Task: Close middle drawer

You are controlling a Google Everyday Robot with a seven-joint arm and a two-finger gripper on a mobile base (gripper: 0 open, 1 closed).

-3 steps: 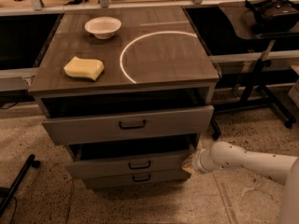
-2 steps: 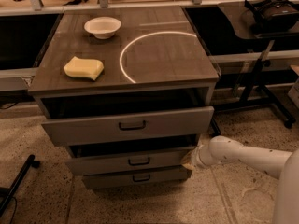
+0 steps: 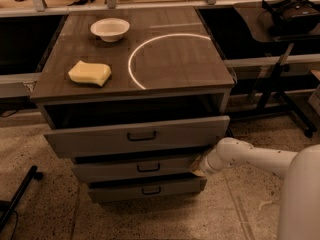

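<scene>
The grey cabinet (image 3: pixel 135 59) has three drawers, all standing out from its body. The middle drawer (image 3: pixel 110 170), shallow with a small dark bar handle (image 3: pixel 148 167), sticks out a little, less than the top drawer (image 3: pixel 90 139) above it. My gripper (image 3: pixel 198 167) is at the right end of the middle drawer's front panel and touches it, at the end of my white arm (image 3: pixel 250 159), which comes in from the right. The lowest drawer (image 3: pixel 115 191) is also slightly out.
A white bowl (image 3: pixel 110 29) and a yellow sponge (image 3: pixel 90 73) lie on the cabinet top next to a white painted arc (image 3: pixel 150 46). A dark stand with a headset (image 3: pixel 292 11) is at the right. A black leg (image 3: pixel 17 199) lies on the speckled floor at the left.
The middle drawer has slid further into the cabinet and the dark gap above it has narrowed. My gripper has followed it inward, staying at its right end.
</scene>
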